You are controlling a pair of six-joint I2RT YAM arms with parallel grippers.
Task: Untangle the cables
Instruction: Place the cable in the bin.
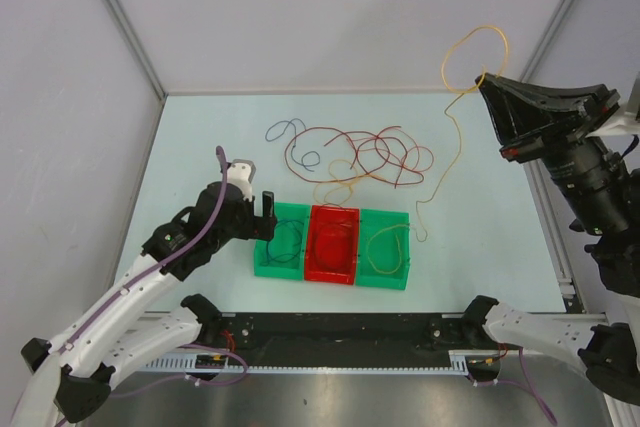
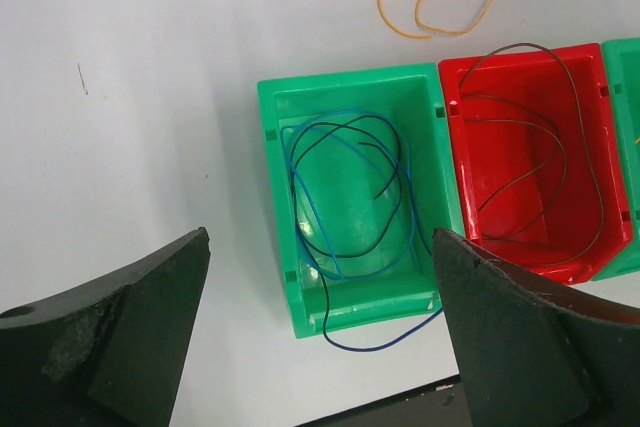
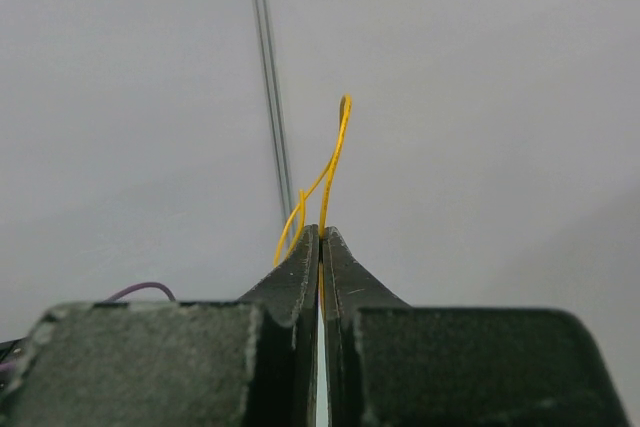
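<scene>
A tangle of red cables [image 1: 372,152] and a blue cable [image 1: 288,135] lies on the table behind three bins. My right gripper [image 1: 481,80] is raised at the upper right, shut on a yellow-orange cable [image 1: 478,39]. That cable loops above the fingers and hangs down to the table near the right green bin. In the right wrist view the yellow-orange cable [image 3: 340,137] rises from the pinched tips of the right gripper [image 3: 320,232]. My left gripper [image 2: 320,237] hangs open above the left green bin [image 2: 345,75], where blue and dark cables [image 2: 350,197] are coiled. One blue loop [image 2: 385,347] spills over that bin's near edge.
The left green bin [image 1: 262,265], a red bin [image 1: 330,277] and a right green bin [image 1: 385,284] stand in a row near the table's front. The red bin [image 2: 450,137] holds a dark cable. Enclosure walls and posts ring the table.
</scene>
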